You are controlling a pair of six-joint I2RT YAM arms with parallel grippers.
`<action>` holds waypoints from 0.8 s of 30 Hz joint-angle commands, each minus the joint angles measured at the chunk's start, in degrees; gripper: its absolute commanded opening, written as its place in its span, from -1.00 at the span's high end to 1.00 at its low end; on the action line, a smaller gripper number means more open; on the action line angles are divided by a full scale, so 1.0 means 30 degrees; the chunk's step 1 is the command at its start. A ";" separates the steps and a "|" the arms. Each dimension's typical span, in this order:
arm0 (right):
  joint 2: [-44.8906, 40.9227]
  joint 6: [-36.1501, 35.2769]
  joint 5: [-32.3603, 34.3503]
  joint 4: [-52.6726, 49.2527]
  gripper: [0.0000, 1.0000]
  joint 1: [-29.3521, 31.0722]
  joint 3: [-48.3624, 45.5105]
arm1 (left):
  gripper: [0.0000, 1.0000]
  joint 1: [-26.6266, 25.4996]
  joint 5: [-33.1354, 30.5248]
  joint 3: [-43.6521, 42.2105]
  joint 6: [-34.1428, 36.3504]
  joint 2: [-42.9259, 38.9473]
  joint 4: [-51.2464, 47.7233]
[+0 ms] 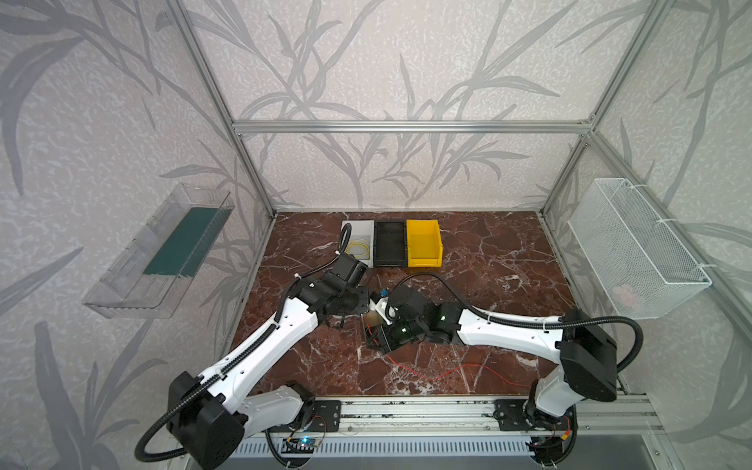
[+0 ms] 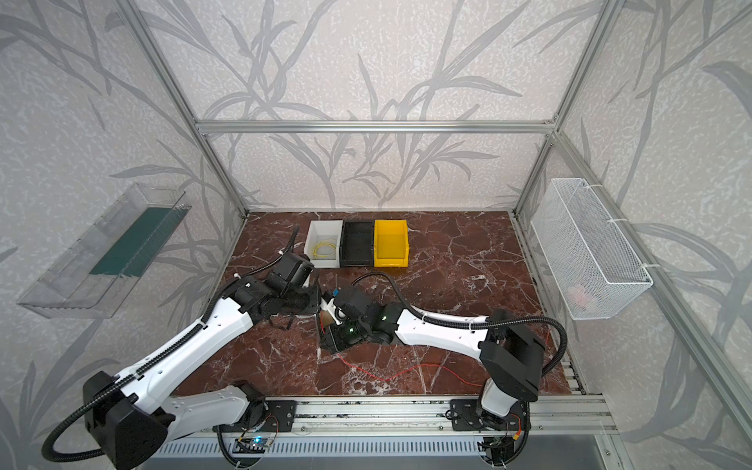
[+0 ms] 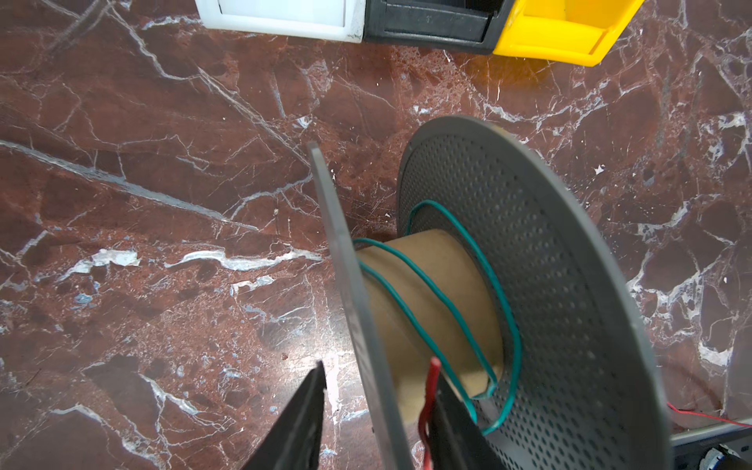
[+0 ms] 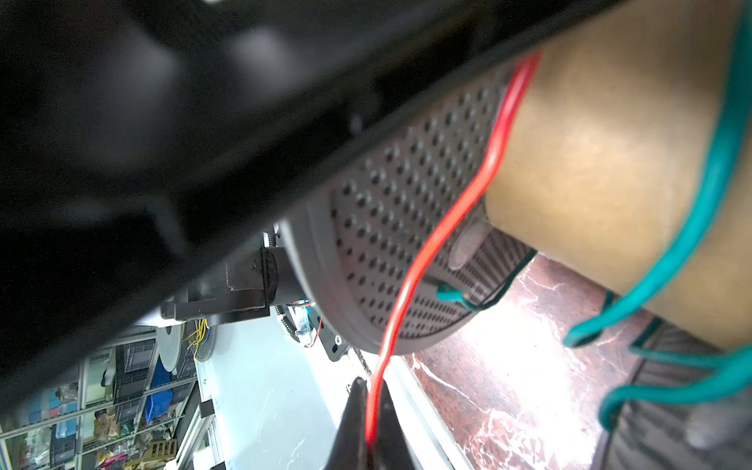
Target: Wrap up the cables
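A grey perforated spool (image 3: 549, 285) with a cardboard core (image 4: 590, 162) is seen close up in both wrist views; a green cable (image 3: 519, 350) lies loosely wound on the core. My left gripper (image 3: 378, 374) is open, its jaws straddling the thin near flange (image 3: 342, 252). The end of the red cable (image 3: 433, 378) rests against its inner finger. My right gripper (image 4: 371, 384) is shut on the red cable (image 4: 423, 252), which runs up along the flange to the core. Its slack trails over the table (image 1: 447, 371). A yellow cable (image 1: 360, 248) lies coiled in the white bin (image 1: 358, 226).
A black bin (image 1: 390, 244) and a yellow bin (image 1: 423, 244) stand beside the white one at the back. A white wire basket (image 1: 635, 244) hangs on the right wall and a clear tray (image 1: 162, 252) on the left wall. Both arms meet at mid-table.
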 commanded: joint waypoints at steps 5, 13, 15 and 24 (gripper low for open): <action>-0.0952 -0.0971 -0.0569 0.1880 1.00 0.0359 0.0017 | -0.20 0.0017 -0.0082 -0.0104 -0.0276 -0.1363 0.0736; -0.0720 -0.1476 -0.0113 0.0150 1.00 0.0272 0.0913 | -0.39 0.0481 0.0977 -0.0605 -0.0390 -0.2295 0.1298; -0.0587 -0.1497 -0.0238 -0.0063 1.00 0.0192 0.1038 | -0.38 0.0469 0.0893 -0.0823 -0.0451 -0.2158 0.1563; -0.0710 -0.2328 -0.0083 -0.1252 1.00 -0.0372 0.1203 | -0.36 0.0484 0.0355 -0.1465 -0.0335 -0.1574 0.2387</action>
